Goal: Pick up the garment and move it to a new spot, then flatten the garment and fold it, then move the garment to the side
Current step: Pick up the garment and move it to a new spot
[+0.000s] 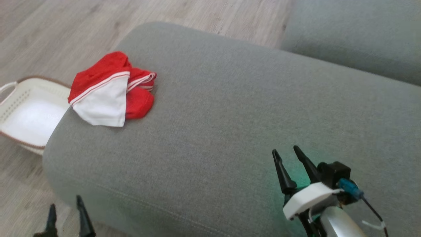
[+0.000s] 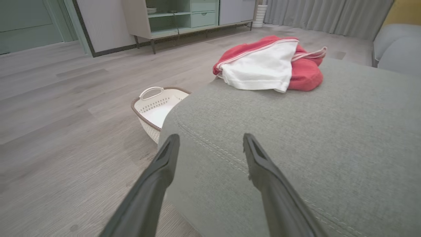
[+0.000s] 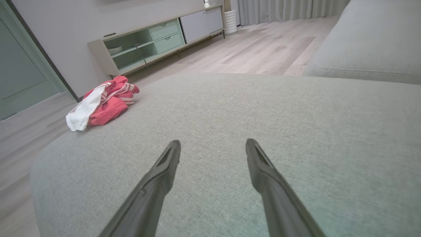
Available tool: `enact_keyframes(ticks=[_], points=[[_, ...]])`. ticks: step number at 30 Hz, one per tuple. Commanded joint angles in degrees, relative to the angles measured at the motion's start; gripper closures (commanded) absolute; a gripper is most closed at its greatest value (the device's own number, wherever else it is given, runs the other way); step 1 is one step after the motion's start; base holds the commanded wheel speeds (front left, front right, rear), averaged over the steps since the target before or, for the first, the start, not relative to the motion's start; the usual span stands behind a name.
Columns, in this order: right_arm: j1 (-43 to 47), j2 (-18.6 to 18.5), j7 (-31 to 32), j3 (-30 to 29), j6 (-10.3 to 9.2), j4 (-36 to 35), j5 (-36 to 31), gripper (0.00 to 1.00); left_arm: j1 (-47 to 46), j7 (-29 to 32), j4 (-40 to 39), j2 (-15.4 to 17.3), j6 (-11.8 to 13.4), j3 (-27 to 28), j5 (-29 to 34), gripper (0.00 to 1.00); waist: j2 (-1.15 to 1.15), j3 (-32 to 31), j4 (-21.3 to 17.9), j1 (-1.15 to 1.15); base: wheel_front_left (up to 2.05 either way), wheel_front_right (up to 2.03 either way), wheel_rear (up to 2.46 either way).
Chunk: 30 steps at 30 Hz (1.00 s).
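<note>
The first step, picking up the garment, is the one in hand and has not begun. The red-and-white garment (image 1: 110, 90) lies crumpled in a heap at the far-left corner of the grey sofa cushion (image 1: 230, 115), at about 10 o'clock from the cushion's middle in the head view, and neither gripper touches it. The left gripper (image 1: 65, 201) hangs at the cushion's near-left edge, at about 7 o'clock, with its fingers spread wide and nothing between them. The garment sits at about 1 o'clock from it. The right gripper (image 1: 285, 149) hovers over the near-right part of the cushion, at about 5 o'clock, also spread wide and empty, well apart from the garment, which lies at about 10 o'clock from it. The next move probably calls for the left arm, the nearer one, to reach forward and down to the heap and pinch a fold. A grip on the raised red part would be safer than one on the flat white panel, so the fingers take cloth and not the cushion. Counted: one garment, two grippers, one white basket (image 1: 13, 102) on the wooden floor (image 1: 49, 33) just beside the cushion at 9 o'clock, and a second grey cushion (image 1: 355, 33) at 1 o'clock.
</note>
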Motion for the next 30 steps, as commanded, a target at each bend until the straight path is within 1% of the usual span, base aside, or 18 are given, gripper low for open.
enact_keyframes(ticks=[1,3,6,9,11,13,15,18,20,22,24,27,28,30], points=[[-3.27,-0.05,-0.62,1.60,-0.04,-1.47,0.89,0.00,-2.63,-0.31,-2.64,0.19,-1.18,3.07,-1.33,0.00,0.00,1.73,0.96,0.00,0.00,0.00,0.00],[-3.59,-0.05,-0.62,2.69,-0.04,-1.56,1.03,0.00,-3.41,-0.31,-2.95,0.22,-2.65,5.03,-1.69,0.00,0.00,2.51,0.46,0.00,0.00,0.00,0.00],[-4.25,-0.05,-0.62,3.93,-0.04,-2.02,0.44,0.00,-6.12,-0.31,-3.62,1.62,-4.58,8.56,-2.03,0.00,0.00,4.24,-0.74,0.00,0.00,0.00,0.00],[-5.15,-0.05,-0.62,4.30,-0.04,-2.43,-0.61,0.00,-10.45,-0.31,-3.30,4.08,-6.32,11.22,-2.00,0.00,0.00,6.54,-2.06,0.00,0.00,0.00,0.00],[-5.82,-0.05,-0.62,4.23,-0.04,-2.59,-1.65,0.00,-14.04,-0.31,-2.25,6.13,-7.32,11.96,-1.68,0.00,0.00,8.09,-2.89,0.00,0.00,0.00,0.00],[-6.43,-0.05,-0.62,4.03,-0.04,-2.64,-2.79,0.00,-17.83,-0.31,0.20,8.25,-8.48,12.17,-2.10,0.00,0.00,9.50,-3.71,0.00,0.00,0.00,0.00],[-7.25,-0.05,-0.62,3.75,-0.04,-2.81,-3.86,0.00,-22.13,-0.31,3.19,11.19,-9.70,11.91,-2.95,0.00,0.00,11.22,-4.60,0.00,0.00,0.00,0.00],[-8.44,-0.05,-0.62,3.20,-0.04,-2.86,-5.27,0.00,-28.38,-0.30,9.66,14.61,-10.66,9.20,-4.36,0.00,0.00,13.59,-5.98,0.00,0.00,0.00,0.00],[-9.06,-0.05,-0.62,2.76,-0.04,-2.94,-6.12,0.00,-32.63,0.23,13.90,15.95,-10.86,6.28,-6.09,0.00,0.00,14.93,-6.79,0.00,0.00,0.00,0.00],[-9.57,-0.05,-0.62,2.56,-0.04,-3.09,-6.70,0.00,-36.47,1.04,16.90,16.90,-10.90,2.39,-9.38,0.00,0.00,16.14,-7.57,0.00,0.00,0.00,0.00],[-9.95,-0.05,-0.62,2.09,-0.04,-2.89,-7.07,0.00,-39.33,2.46,18.64,17.66,-10.91,-1.56,-12.45,0.00,0.00,17.32,-8.36,0.00,0.00,0.00,0.00],[-11.05,-0.05,-0.62,1.14,-0.04,-3.04,-8.02,0.00,-42.91,4.15,20.93,19.66,-10.92,-6.89,-16.95,0.00,0.00,19.54,-9.45,0.00,0.00,0.00,0.00],[-11.37,-0.05,-0.62,0.75,-0.04,-3.20,-8.34,0.00,-43.68,4.59,21.95,20.08,-10.93,-8.17,-18.01,0.00,0.00,20.09,-9.74,0.00,0.00,0.00,0.00],[-11.63,-0.05,-0.62,0.56,-0.04,-3.45,-8.65,0.00,-44.26,5.13,23.33,20.53,-10.93,-8.94,-18.88,0.00,0.00,20.62,-10.12,0.00,0.00,0.00,0.00]])
